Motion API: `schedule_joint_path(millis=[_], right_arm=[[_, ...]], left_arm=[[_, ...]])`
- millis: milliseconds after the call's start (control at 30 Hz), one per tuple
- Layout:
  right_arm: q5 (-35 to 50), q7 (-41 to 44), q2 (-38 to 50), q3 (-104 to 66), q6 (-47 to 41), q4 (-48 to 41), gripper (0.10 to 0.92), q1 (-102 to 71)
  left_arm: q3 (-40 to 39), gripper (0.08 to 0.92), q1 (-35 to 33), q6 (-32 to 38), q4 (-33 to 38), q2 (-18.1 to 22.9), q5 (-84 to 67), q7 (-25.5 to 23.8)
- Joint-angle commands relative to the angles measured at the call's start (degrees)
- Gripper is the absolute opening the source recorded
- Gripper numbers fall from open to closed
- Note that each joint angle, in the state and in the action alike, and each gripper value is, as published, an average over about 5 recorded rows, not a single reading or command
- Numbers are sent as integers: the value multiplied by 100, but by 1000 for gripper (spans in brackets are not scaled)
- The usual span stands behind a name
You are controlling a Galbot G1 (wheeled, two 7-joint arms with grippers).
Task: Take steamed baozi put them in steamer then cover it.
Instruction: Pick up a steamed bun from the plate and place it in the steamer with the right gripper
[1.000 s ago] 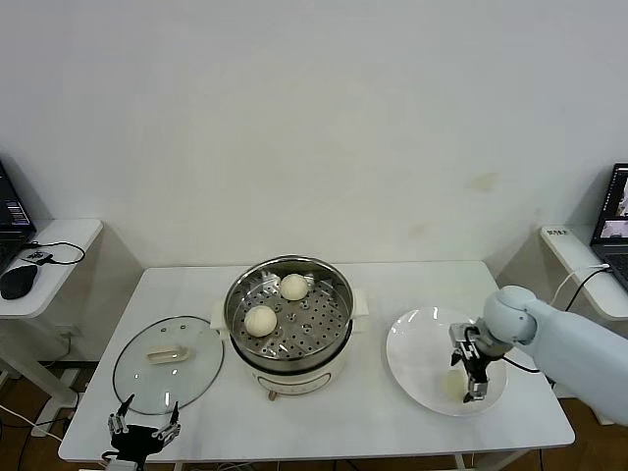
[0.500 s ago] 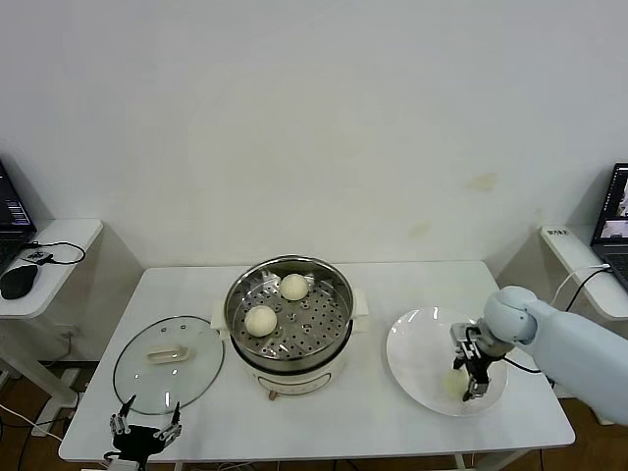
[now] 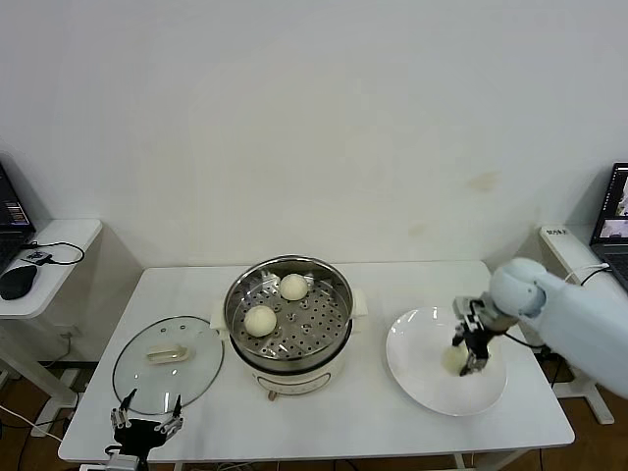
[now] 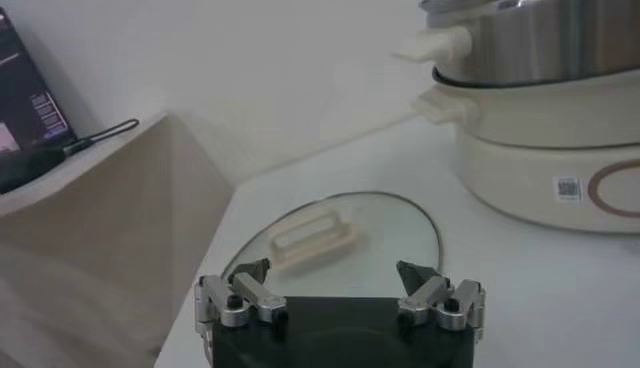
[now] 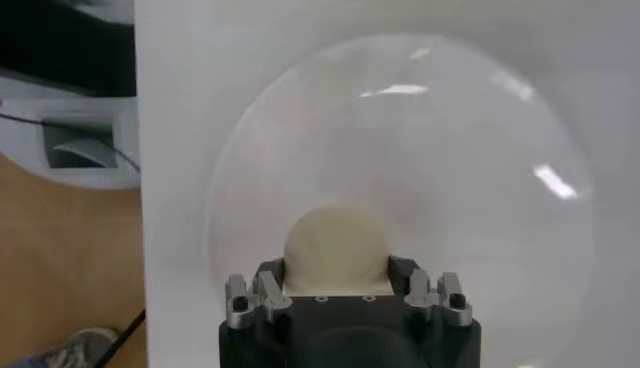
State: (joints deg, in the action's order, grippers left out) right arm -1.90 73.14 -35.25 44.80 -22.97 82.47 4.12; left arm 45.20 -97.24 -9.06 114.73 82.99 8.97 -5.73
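Cream-white and smooth, one steamed baozi (image 5: pixel 336 248) sits clamped between my right gripper's (image 3: pixel 465 359) fingers above the white plate (image 3: pixel 417 378) near the table's (image 3: pixel 392 285) right edge, raised, I judge, for carrying across. Two more buns (image 3: pixel 260 320) rest on the perforated floor of the steamer (image 3: pixel 288 304) at the table's centre. Its glass cover (image 3: pixel 167 363) lies flat near the left front corner, where my left gripper (image 4: pixel 338 290) waits, spread wide and holding nothing.

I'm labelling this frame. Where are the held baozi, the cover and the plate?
held baozi (image 5: pixel 336 247), right wrist view, its rounded top.
cover (image 3: pixel 167 353), head view, its handle.
plate (image 3: pixel 416 339), head view, bare surface.
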Motion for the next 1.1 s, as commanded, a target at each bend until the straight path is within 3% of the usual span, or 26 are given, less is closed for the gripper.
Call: schedule_joint_path(millis=[33,367,733,1100], right_arm=[[1234,200,-951,735,332,-312,623,2059],[1804,407,-2149,1201,857,-645,480,3029],[1695,385,-3389,1455,2242,-833,475,3102],[868,62,-3757,2138,3326,-526,477,2776]], left_arm=[[24,823,51,11,47,-4,-30,47],[62,823,54,18,137,-4,-72,83],[113,823,52,43,144,17,-81,120],[286,823,15,57,270,24,-130,120]])
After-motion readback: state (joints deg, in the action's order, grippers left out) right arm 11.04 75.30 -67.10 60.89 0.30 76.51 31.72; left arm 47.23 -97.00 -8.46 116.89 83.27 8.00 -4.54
